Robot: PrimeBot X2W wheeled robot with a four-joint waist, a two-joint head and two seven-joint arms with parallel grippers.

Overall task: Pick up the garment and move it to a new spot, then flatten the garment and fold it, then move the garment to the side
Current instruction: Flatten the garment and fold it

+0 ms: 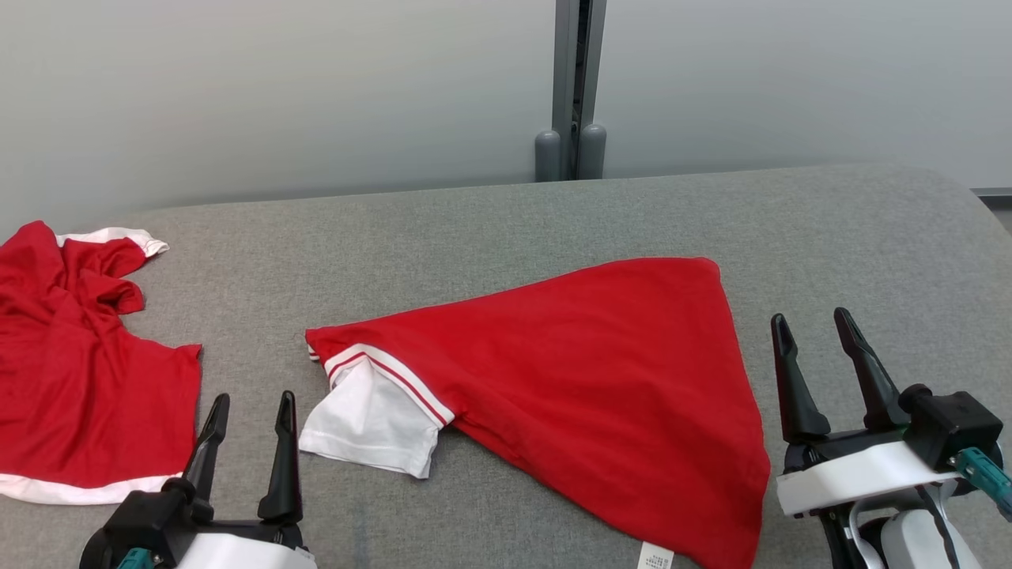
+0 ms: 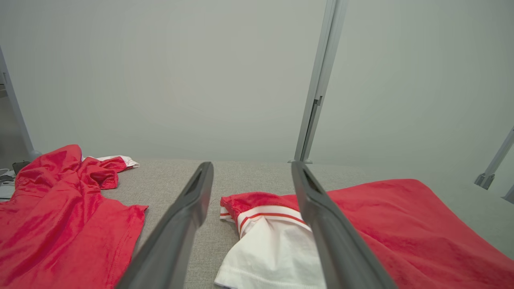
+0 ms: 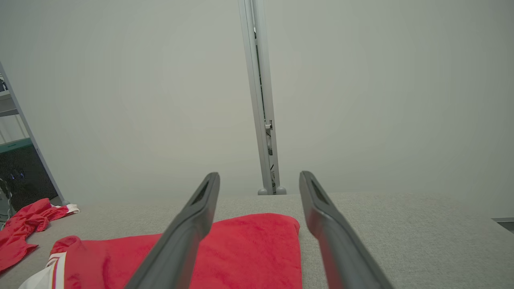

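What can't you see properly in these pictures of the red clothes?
Small white label on the flat red shirt with a white sleeve: head view, print too small, cut by the bottom edge.
Crumpled red garment: head view, cut off by the left edge; its own folds hide its shape.
Its white sleeve: left wrist view, partly behind a dark finger of the left gripper.

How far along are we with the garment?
Done: the centre garment lies mostly flat on the grey surface, but as a loose triangle with its white sleeve sticking out, not a tidy fold. In hand: nothing; left gripper and right gripper are open, empty. Left: folding, then moving aside. A second garment lies crumpled at left.
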